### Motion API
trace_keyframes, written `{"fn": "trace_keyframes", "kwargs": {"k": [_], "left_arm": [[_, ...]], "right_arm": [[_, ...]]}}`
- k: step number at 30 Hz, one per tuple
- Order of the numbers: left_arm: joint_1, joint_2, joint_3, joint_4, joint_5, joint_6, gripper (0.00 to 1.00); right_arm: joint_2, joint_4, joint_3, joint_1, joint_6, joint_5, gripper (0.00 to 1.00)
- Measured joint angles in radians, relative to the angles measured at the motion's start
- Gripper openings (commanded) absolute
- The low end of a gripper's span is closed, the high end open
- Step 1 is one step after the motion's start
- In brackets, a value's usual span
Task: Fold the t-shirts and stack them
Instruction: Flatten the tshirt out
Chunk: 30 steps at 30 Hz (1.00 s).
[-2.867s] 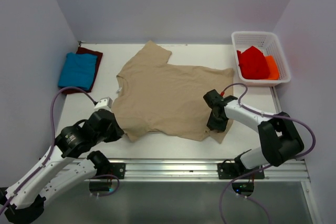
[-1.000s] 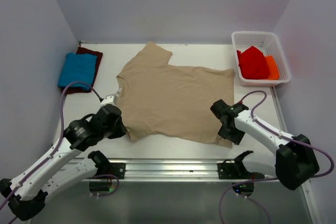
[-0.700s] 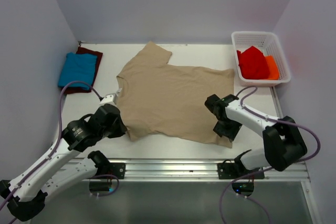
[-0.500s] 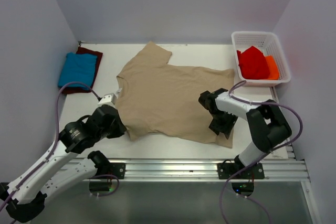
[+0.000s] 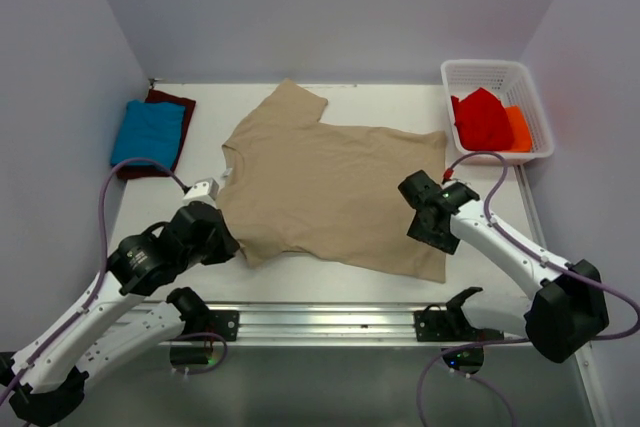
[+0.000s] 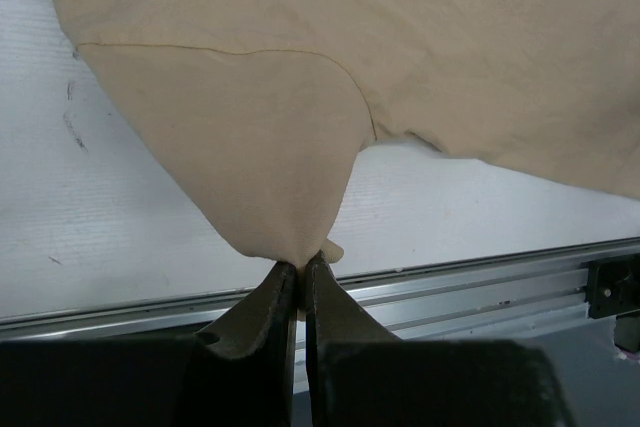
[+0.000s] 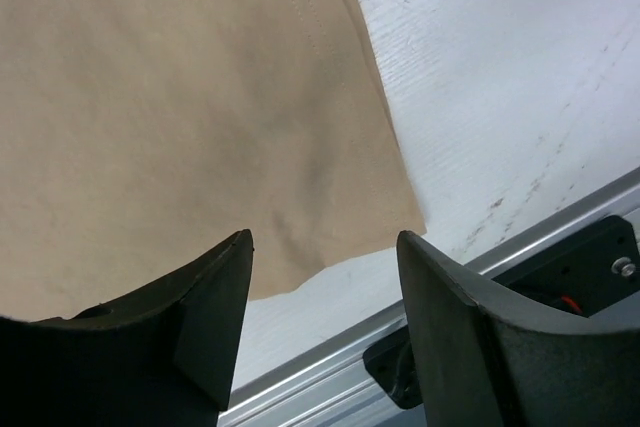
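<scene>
The left pincer is pressed together on a small peak of the tan t-shirt, pinching the edge of its near sleeve. The cloth rises in a cone to the fingertips, and a tiny tuft pokes out just beside them. Beyond this pincer the rest of the shirt lies spread flat on the white table, collar on the pincer's side and hem toward the other arm. A metal rail runs close behind the fingertips.

The right pincer is spread wide with nothing between its fingers. It hangs over the near corner of the shirt's hem. That corner shows in the gap, with bare table to one side of it. I cannot tell whether the fingers touch the cloth.

Well apart from the left pincer, at the table's far left, a folded blue t-shirt lies on a maroon t-shirt. Beyond the right pincer, a white basket holds a red cloth and an orange cloth.
</scene>
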Motion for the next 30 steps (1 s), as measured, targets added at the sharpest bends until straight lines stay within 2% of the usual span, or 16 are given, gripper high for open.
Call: {"fn": "trace_keyframes", "kwargs": {"k": [5, 12, 18, 24, 30], "left_arm": [[0.0, 0.005, 0.0, 0.001, 0.002, 0.0, 0.08], [0.0, 0.005, 0.0, 0.001, 0.002, 0.0, 0.08], [0.0, 0.003, 0.0, 0.0, 0.003, 0.0, 0.08], [0.0, -0.011, -0.001, 0.0, -0.004, 0.0, 0.07], [0.002, 0.02, -0.039, 0.008, -0.109, 0.011, 0.0]], "right_arm": [[0.005, 0.1, -0.067, 0.014, -0.13, -0.06, 0.73], [0.002, 0.195, -0.183, 0.133, -0.254, -0.169, 0.74], [0.07, 0.161, -0.179, 0.191, -0.205, -0.183, 0.71], [0.073, 0.157, -0.217, 0.219, -0.148, -0.212, 0.7], [0.095, 0.164, -0.196, 0.219, -0.142, -0.211, 0.71]]}}
